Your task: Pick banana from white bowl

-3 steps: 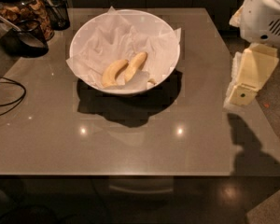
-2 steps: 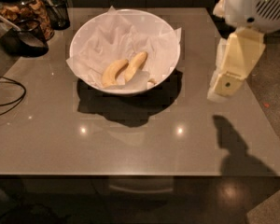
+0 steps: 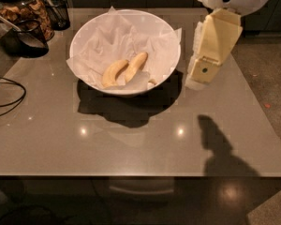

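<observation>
The white bowl (image 3: pixel 89 32), wide and lined with crinkled white paper, stands at the back middle of the grey table. Two bananas lie side by side in it. The banana (image 3: pixel 136 65) is the slimmer, paler one on the right, with its tapered tip pointing up and right. A stubbier, deeper yellow banana (image 3: pixel 113 73) lies to its left. My gripper (image 3: pixel 196 80) hangs from the white arm at the upper right, just outside the bowl's right rim, above the table. It holds nothing that I can see.
A glass jar of snacks (image 3: pixel 25 6), a black cup with a spoon (image 3: pixel 30 37) and a dark glass (image 3: pixel 60 11) stand at the back left. A black cable (image 3: pixel 7 97) lies at the left edge. Floor lies beyond the table's right edge (image 3: pixel 253 102).
My gripper has moved left from the table's right side to just beside the bowl's right rim. The bowl and the bananas have not moved.
</observation>
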Available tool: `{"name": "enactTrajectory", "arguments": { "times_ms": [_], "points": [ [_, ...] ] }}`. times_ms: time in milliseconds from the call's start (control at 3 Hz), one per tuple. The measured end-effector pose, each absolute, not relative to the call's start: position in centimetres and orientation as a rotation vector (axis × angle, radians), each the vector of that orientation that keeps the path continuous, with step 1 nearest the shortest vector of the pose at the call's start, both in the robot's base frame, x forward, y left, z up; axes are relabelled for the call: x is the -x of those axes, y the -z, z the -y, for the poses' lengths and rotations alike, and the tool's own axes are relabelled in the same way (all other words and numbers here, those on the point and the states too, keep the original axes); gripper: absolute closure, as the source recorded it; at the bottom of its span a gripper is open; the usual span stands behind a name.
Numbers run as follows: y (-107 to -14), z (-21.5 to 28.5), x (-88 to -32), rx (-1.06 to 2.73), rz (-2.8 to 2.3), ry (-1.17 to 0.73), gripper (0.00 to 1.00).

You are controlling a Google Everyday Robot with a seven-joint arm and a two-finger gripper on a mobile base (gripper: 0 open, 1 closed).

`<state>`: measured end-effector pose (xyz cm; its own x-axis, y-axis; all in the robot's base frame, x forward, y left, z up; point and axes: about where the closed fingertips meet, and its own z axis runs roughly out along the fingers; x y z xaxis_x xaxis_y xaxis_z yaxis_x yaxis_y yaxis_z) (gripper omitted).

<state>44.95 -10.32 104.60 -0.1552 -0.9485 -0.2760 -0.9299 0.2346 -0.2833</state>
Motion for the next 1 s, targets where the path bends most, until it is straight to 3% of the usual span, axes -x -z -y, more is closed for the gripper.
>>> {"name": "enactTrajectory", "arguments": {
  "times_ms": [1000],
  "points": [
    [-106.0,2.9,-51.7,1.573,-2.202,0.063,0.0]
  ]
}}
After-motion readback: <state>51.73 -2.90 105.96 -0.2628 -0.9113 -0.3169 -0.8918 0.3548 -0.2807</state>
